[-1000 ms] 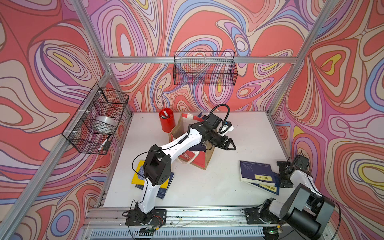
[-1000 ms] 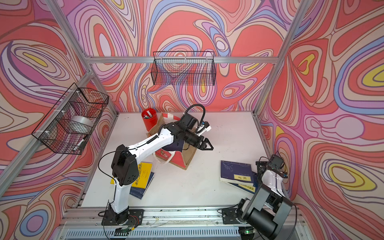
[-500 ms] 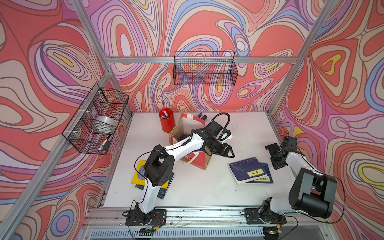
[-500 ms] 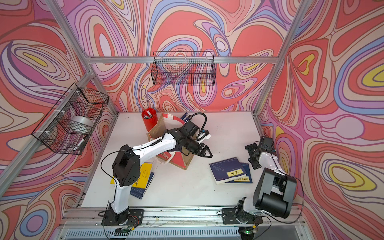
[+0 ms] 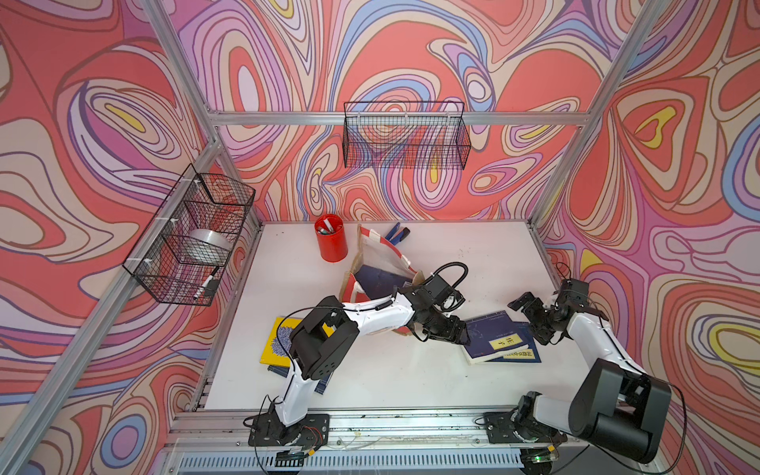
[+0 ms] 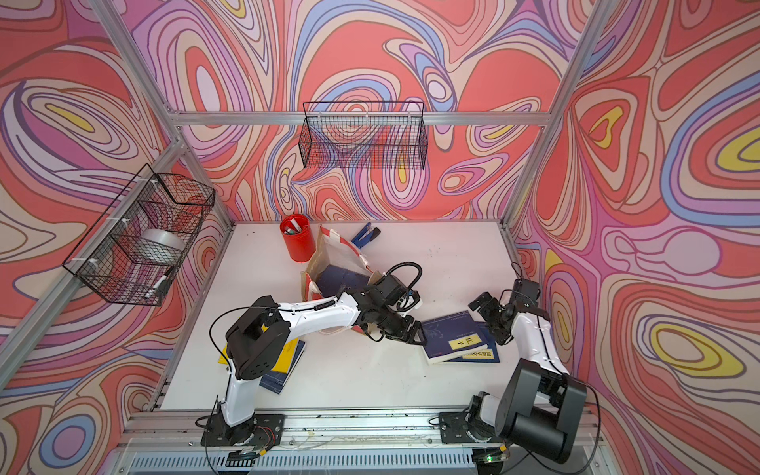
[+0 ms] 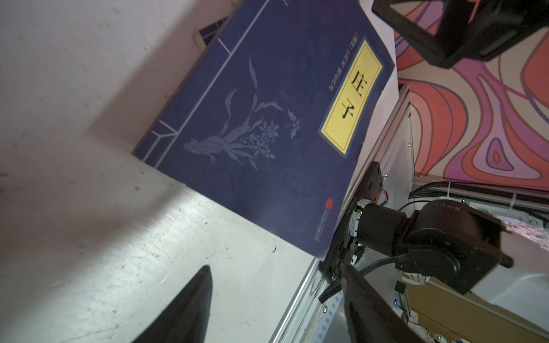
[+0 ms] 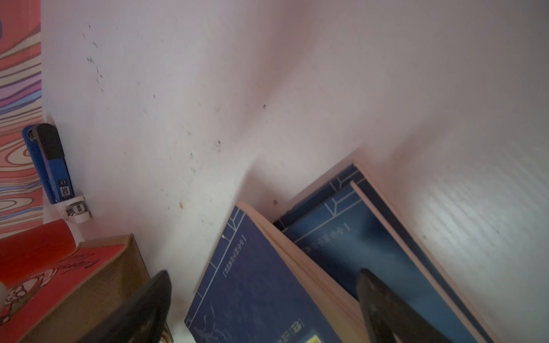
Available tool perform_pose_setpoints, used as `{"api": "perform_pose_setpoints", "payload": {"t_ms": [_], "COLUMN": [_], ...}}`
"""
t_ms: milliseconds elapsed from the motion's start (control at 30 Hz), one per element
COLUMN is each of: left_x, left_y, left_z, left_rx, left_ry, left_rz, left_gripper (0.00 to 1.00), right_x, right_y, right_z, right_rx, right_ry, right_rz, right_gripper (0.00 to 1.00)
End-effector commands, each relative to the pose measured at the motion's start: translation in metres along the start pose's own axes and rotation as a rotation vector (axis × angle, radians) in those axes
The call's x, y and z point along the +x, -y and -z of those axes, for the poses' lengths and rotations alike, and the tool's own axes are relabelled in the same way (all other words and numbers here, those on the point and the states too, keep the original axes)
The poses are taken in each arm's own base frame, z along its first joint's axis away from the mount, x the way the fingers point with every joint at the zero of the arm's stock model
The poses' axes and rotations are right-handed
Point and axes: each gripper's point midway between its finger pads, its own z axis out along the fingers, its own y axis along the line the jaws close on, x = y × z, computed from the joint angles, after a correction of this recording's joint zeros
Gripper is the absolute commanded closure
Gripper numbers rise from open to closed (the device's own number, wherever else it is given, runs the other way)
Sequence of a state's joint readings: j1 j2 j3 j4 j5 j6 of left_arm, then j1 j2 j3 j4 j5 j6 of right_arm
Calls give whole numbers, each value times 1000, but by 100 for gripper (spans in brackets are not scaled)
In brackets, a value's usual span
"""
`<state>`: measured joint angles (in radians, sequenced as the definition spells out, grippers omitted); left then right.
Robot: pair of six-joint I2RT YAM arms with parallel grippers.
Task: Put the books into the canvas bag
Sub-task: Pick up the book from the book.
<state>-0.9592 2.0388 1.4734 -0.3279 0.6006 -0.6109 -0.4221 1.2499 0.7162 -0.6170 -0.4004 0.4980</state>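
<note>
At the table's (image 5: 411,384) left, beside the left arm's base, a bright yellow book (image 5: 270,350) with a purple figure lies flat on a navy book (image 6: 276,381). Farther back stands a red pen cup (image 5: 331,242), and just right of it the tan canvas bag (image 5: 384,259) sags open, showing its white lining and red-and-white handles, with a navy book (image 5: 376,279) inside it. The left gripper (image 5: 446,338) reaches past the bag, low over the table. Its jaws are partly apart and hold nothing, as the left wrist view (image 7: 275,268) shows. One fingertip is at the left edge of the top navy book (image 5: 491,333), but contact cannot be told. That book bears a pale orchid drawing and a yellow title label, and rests askew on a second navy book (image 5: 522,354). Just right of the pair, the right gripper (image 5: 530,318) is spread wide and empty, poised over their edge.
</note>
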Motion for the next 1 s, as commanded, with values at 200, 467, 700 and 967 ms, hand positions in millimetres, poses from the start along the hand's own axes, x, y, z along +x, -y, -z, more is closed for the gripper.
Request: {"api": "perform_pose_setpoints", "payload": {"t_ms": [200, 467, 700, 967], "left_x": [-24, -3, -12, -28], "left_y": [30, 17, -11, -9], "left_z": [32, 5, -5, -23], "left_rx": [-237, -285, -230, -38], "left_ry": [122, 75, 130, 226], "left_rz": [-123, -3, 126, 159], "left_gripper": [29, 28, 28, 28], "right_x": [31, 30, 33, 39], "right_y": [-5, 0, -2, -4], "right_z": [-4, -8, -9, -12], "right_rx": [-75, -57, -64, -59], "right_ry": [-67, -71, -81, -100], "right_rz": [23, 11, 19, 30], "right_gripper": [2, 2, 2, 2]}}
